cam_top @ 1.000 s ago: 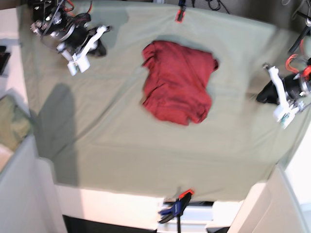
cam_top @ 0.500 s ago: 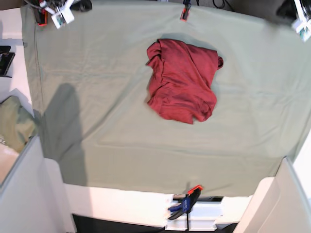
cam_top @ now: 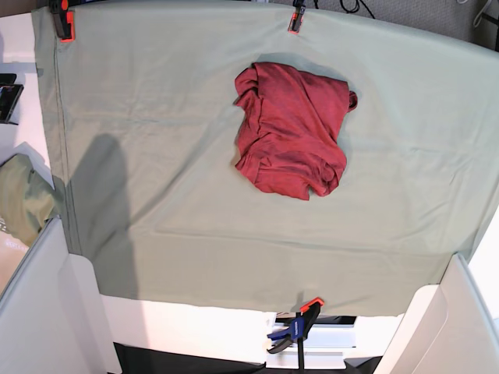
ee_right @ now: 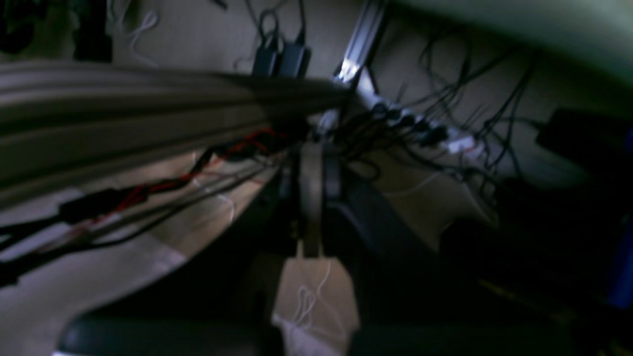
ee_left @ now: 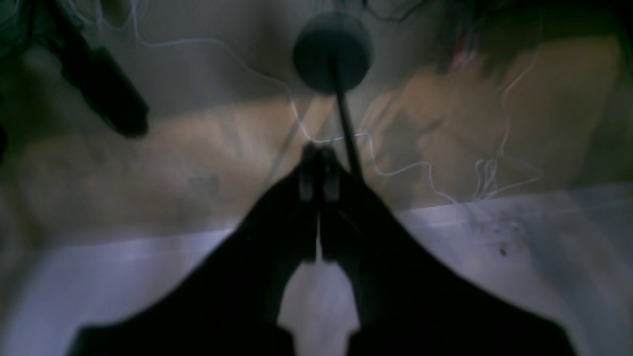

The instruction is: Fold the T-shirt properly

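I have the T-shirt (cam_top: 292, 128) lying on the pale green table cloth (cam_top: 156, 156), a little toward the far edge and roughly below the orange clamp (cam_top: 295, 19) that pins that edge. It sits as a compact, lumpy bundle with rounded, uneven borders and a rolled lip along its near side, not a crisp flat rectangle. My reading is that the folding is either finished loosely or stopped short of tidy; squaring the edges and flattening the bulges is what I would say is left. Outward from the shirt, the cloth spreads wide with soft creases, a second orange clamp (cam_top: 61, 20) holds its far corner, and a blue clamp (cam_top: 295, 327) grips the near edge. A bundled green cloth (cam_top: 19, 199) lies off the table cloth to the side. Neither arm appears in the base view. The left gripper (ee_left: 319, 178) has its fingers pressed together on nothing, looking at floor and cables; the right gripper (ee_right: 310, 198) is likewise closed and empty, away from the shirt.
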Robot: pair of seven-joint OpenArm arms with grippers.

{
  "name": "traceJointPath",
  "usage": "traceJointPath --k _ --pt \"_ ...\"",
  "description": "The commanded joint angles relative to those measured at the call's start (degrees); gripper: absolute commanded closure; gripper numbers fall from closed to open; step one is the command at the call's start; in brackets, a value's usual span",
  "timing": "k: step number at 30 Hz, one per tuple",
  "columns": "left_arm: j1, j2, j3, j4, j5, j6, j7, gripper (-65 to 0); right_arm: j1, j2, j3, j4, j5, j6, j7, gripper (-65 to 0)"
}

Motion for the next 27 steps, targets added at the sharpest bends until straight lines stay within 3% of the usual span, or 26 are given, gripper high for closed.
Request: traceJointPath --k 1,6,11,15,22,27 --pt "-0.3 -0.3 1.6 -2.4 1.1 0.7 0.6 0.0 -0.5 0.6 -0.7 -0.2 0.5 0.2 -0.7 0.0" --pt "-7.6 -0.3 13.1 -18.0 7.3 1.3 1.7 0.0 -0.5 0.6 -6.7 -8.5 -0.2 0.0 -2.5 0.0" --pt "-19.7 -0.4 23.9 -32.7 11.0 7.5 1.7 0.0 0.3 0.3 -12.7 -20.1 -4.2 -0.5 -2.2 0.0" --pt "-30.9 -0.3 31.6 -41.9 10.9 7.5 1.7 0.0 2.7 -1.7 -15.6 -30.0 -9.0 -0.5 -2.1 0.0" --pt "-41.5 0.2 43.0 -50.1 10.2 7.5 2.7 0.0 11.6 -4.8 -16.4 -47.5 -12.6 -1.1 -5.7 0.0" --pt "-43.1 1.9 45.3 -50.7 8.7 7.5 2.5 0.0 16.3 -5.2 -16.4 -53.3 -12.9 -1.1 -5.7 0.0"
